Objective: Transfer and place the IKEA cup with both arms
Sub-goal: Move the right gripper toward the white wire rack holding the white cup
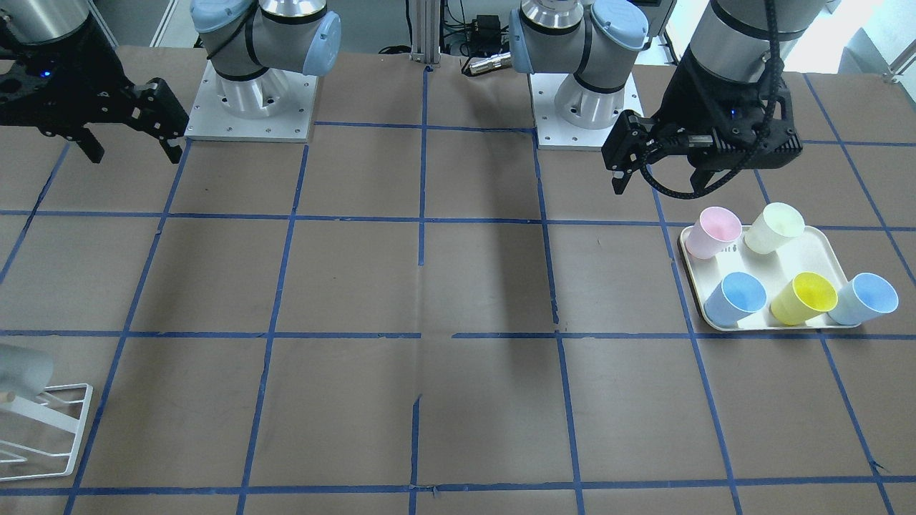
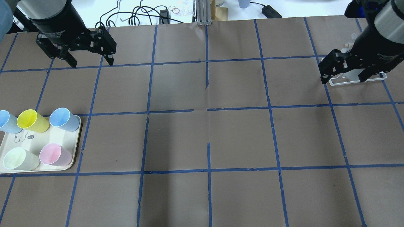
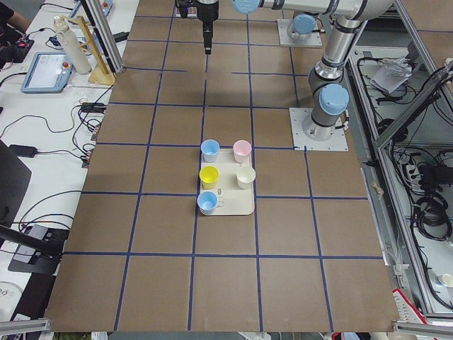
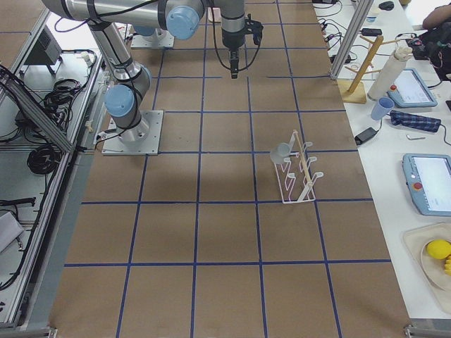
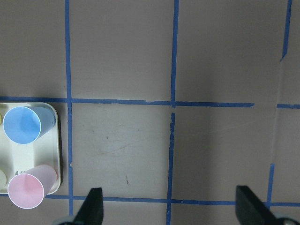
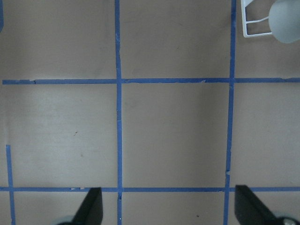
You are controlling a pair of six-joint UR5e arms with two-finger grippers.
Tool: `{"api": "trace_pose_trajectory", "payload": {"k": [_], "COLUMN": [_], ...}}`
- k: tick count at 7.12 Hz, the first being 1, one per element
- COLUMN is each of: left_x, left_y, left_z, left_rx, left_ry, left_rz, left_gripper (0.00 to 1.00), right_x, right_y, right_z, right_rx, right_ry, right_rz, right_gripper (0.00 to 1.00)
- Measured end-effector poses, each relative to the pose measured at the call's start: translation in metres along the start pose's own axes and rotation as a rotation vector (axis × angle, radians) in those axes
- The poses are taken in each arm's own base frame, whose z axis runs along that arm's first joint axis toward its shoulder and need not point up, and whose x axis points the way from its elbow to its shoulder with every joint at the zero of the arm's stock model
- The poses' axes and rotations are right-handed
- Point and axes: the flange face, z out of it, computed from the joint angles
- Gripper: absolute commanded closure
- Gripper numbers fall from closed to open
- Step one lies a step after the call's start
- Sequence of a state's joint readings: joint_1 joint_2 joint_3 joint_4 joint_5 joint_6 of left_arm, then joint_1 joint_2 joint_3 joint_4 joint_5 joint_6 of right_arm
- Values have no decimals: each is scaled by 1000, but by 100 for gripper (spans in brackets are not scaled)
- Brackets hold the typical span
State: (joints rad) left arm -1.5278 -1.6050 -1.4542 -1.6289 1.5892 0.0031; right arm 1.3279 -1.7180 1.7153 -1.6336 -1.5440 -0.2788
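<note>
The light-grey IKEA cup (image 1: pixel 21 368) hangs on a peg of a white wire rack (image 1: pixel 50 429) at the table's right end. It also shows in the exterior right view (image 4: pixel 282 150) and at the top right of the right wrist view (image 6: pixel 284 21). My right gripper (image 2: pixel 344 78) is open and empty, high above the table, to the side of the rack and apart from the cup. It hides the cup in the overhead view. My left gripper (image 2: pixel 90 61) is open and empty, high over the table's left part, beyond the tray.
A cream tray (image 2: pixel 68 165) at the left end holds two light blue cups (image 2: pixel 63 119), a yellow cup (image 2: pixel 31 120), a pink cup (image 2: pixel 55 154) and a cream-green cup (image 2: pixel 19 159). Blue tape lines grid the brown table. Cables lie past the far edge.
</note>
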Motion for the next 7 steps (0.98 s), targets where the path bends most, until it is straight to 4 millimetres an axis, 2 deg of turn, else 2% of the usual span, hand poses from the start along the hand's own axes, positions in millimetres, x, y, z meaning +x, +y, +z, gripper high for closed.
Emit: {"api": "trace_pose_trajectory", "payload": {"k": [2, 7], "left_x": [-1, -2], "left_y": [0, -1], "left_z": [0, 0], "left_rx": [0, 0], "left_ry": [-1, 0], "left_rz": [-1, -4], "left_gripper": [0, 0], "right_x": [32, 131], "right_y": [-16, -54], "right_z": [10, 59], "right_rx": [24, 53], "right_ry": [16, 51], "right_rz": [-106, -381], "right_gripper": [0, 0]}}
